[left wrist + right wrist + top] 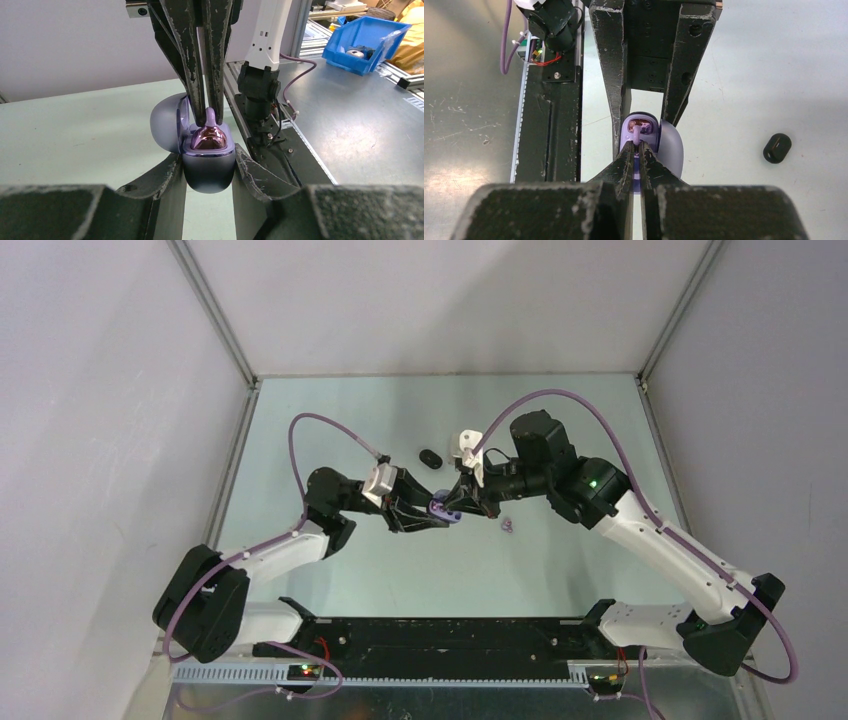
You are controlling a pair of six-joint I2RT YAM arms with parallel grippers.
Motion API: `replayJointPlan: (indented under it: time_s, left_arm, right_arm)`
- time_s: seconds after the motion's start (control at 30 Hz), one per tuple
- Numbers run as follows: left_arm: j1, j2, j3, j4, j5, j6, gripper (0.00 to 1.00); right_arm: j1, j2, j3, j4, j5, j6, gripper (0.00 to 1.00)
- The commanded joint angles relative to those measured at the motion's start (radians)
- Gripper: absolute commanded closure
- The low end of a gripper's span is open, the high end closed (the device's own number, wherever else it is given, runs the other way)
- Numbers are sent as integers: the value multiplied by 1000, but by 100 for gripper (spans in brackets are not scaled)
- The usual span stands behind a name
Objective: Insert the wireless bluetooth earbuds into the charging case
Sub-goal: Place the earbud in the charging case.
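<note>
My left gripper [207, 162] is shut on the sides of a purple charging case [209, 177], whose lid [165, 125] stands open. My right gripper [639, 148] is shut on the pale stem of a purple earbud [638, 132], coming down from above in the left wrist view [206, 118]. The bud's glossy pink-purple body [209, 138] sits in the case's open top. In the top view both grippers [437, 512] [457, 502] meet over the case [445, 510] at mid-table. A second small purple bud [510, 525] lies on the table to the right.
A small black rounded object [432, 456] lies on the table just behind the grippers, and shows in the right wrist view [777, 148]. The black base rail [440, 635] runs along the near edge. Metal frame rails [235, 440] border the green table.
</note>
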Motion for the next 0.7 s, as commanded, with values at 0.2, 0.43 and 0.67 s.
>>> replayJointPlan:
  time_s: [0.2,0.43,0.67]
  left_arm:
    - [-2,-15,10,37,-17,22,97]
    - [-2,-16,10,34,-18,22,97]
    - [-2,-15,11,33,-17,22,97]
  right_arm:
    - [7,-24,-4,-39,-71,-28,93]
    - [6,-25,6,-63,-103,-39,89]
    - [0,-30,10,-69,-114,-41,78]
